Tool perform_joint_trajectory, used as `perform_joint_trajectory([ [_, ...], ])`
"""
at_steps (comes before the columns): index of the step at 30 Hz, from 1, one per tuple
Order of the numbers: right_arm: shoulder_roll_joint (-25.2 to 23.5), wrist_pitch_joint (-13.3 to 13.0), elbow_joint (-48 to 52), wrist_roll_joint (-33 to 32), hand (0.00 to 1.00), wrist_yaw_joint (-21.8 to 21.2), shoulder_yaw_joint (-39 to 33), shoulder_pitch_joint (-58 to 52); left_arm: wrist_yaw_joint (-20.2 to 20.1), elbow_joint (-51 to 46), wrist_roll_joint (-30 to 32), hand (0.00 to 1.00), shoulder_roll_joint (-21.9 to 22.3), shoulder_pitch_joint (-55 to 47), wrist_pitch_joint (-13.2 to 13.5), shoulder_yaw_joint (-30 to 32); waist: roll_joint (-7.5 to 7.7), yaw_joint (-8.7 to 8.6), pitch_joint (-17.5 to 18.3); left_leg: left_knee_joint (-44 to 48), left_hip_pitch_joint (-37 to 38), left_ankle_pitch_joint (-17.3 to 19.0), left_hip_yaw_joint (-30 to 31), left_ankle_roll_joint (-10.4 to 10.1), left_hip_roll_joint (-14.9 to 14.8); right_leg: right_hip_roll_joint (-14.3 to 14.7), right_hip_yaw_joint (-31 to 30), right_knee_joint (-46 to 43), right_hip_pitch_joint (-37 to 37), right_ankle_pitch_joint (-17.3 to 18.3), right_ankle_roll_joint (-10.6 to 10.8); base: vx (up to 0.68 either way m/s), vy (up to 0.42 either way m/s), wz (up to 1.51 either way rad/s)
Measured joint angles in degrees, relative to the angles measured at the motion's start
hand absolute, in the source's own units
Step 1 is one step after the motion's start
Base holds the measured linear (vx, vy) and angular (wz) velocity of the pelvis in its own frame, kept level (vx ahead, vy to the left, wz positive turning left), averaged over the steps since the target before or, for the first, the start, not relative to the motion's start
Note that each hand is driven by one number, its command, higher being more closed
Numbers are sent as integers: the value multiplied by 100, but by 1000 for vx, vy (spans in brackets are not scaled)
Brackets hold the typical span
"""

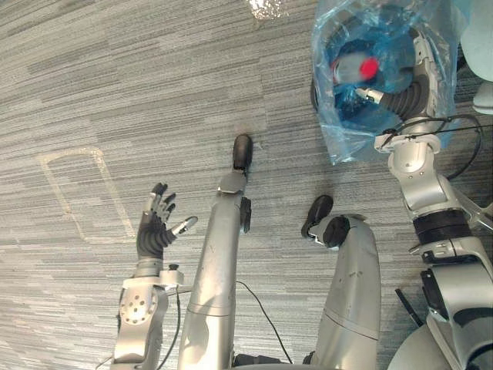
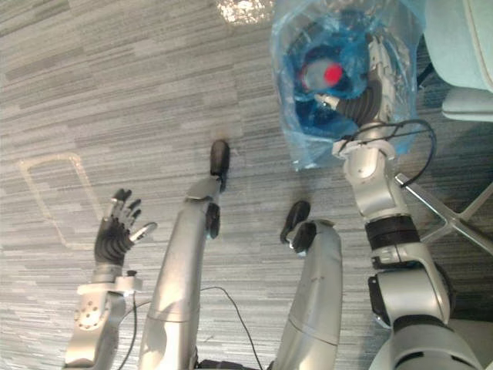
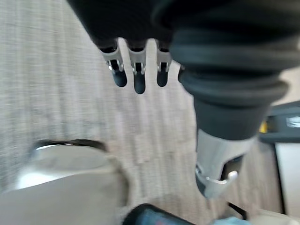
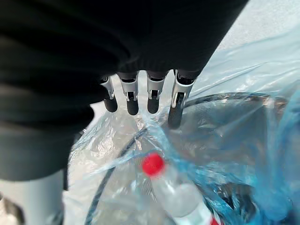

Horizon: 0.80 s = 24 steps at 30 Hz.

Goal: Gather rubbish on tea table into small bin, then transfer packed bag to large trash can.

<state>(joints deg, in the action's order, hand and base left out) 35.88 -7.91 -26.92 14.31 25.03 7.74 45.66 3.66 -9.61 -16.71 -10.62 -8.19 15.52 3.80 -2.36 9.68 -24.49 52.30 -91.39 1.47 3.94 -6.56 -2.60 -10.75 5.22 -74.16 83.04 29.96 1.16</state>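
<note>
A blue see-through bag [image 1: 348, 132] sits at the end of my outstretched right arm, above grey carpet. Inside it lies a clear bottle [image 4: 174, 199] with a red cap [image 1: 369, 68]. My right hand [image 4: 154, 96] is over the bag's open mouth in the eye views. In its wrist view the fingers are nearly straight, tips against the crumpled film, with nothing pinched. A dark round rim [image 4: 107, 180] shows through the plastic. My left hand [image 1: 156, 223] hangs low at the left, fingers spread and empty.
Grey striped carpet [image 1: 154, 92] lies all around. A pale taped outline [image 1: 77, 185] marks the floor at the left. A light chair [image 2: 462, 46] with a metal star base [image 2: 454, 220] stands close beside the bag on the right.
</note>
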Motion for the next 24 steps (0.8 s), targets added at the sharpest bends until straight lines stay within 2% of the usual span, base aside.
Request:
perform_joint_trajectory([
  [2, -99, 16, 7, 154, 0, 18, 140, -1, 244, 852, 102, 0, 50, 678, -8, -107, -26, -3, 27, -7, 32, -15, -5, -12, -52, 50, 15, 47, -48, -27, -27, -24, 19, -15],
  [4, -502, 18, 112, 364, 0, 89, 264, -33, 514, 2007, 683, 0, 138, 1735, -251, -374, 23, -100, 80, -13, 75, -30, 4, -20, -85, 92, 16, 53, -98, -29, -29, -36, 18, -11],
  [5, -707, 18, 128, 383, 0, 119, 379, -46, 568, 2613, 951, 0, 253, 2165, -278, -245, 74, -180, 144, -31, 83, -21, 9, -11, -99, 127, 30, 80, -108, -41, -36, -37, 18, -7],
  [6, -751, 18, 127, 398, 0, 128, 417, -70, 644, 2839, 1060, 0, 240, 2326, -253, -192, 105, -194, 170, -40, 93, -11, 6, 5, -125, 153, 27, 98, -111, -50, -40, -41, 10, -20],
  [7, -868, 34, 126, 527, 0, 197, 425, -75, 839, 3495, 1280, 0, 216, 2750, -230, -23, 141, -217, 183, -58, 175, -16, 0, -1, -201, 215, 32, 168, -169, -107, -65, -27, 0, -24],
  [8, -950, 34, 130, 612, 0, 267, 424, -60, 919, 4016, 1291, 0, 211, 3028, -351, 99, 146, -255, 184, -102, 256, -62, -7, -62, -239, 259, 30, 232, -245, -161, -84, -27, 0, -26],
  [10, -1088, 35, 137, 608, 0, 343, 424, -89, 1005, 4470, 1321, 0, 43, 3188, -493, 144, 183, -339, 200, -198, 413, -96, -27, -59, -302, 323, 15, 348, -369, -230, -80, -18, 4, -23],
  [15, -1108, 65, 306, 599, 0, 428, 261, -399, 1031, 4742, 1315, 0, -80, 3222, -527, 198, 294, -375, 178, -527, 754, -173, -30, -57, -421, 461, 37, 667, -652, -383, -106, -18, 1, -12],
  [17, -1107, 63, 370, 600, 0, 432, 231, -398, 1098, 4770, 1304, 0, -93, 3226, -538, 199, 298, -379, 175, -600, 794, -211, -18, -65, -452, 484, 72, 730, -690, -423, -132, -17, -4, -4],
  [24, -1090, 70, 358, 661, 0, 442, 161, -325, 1251, 4746, 1191, 0, -167, 3255, -518, 200, 461, -378, 85, -893, 891, -387, -19, -85, -493, 540, 86, 932, -703, -560, -160, -8, -4, -2],
])
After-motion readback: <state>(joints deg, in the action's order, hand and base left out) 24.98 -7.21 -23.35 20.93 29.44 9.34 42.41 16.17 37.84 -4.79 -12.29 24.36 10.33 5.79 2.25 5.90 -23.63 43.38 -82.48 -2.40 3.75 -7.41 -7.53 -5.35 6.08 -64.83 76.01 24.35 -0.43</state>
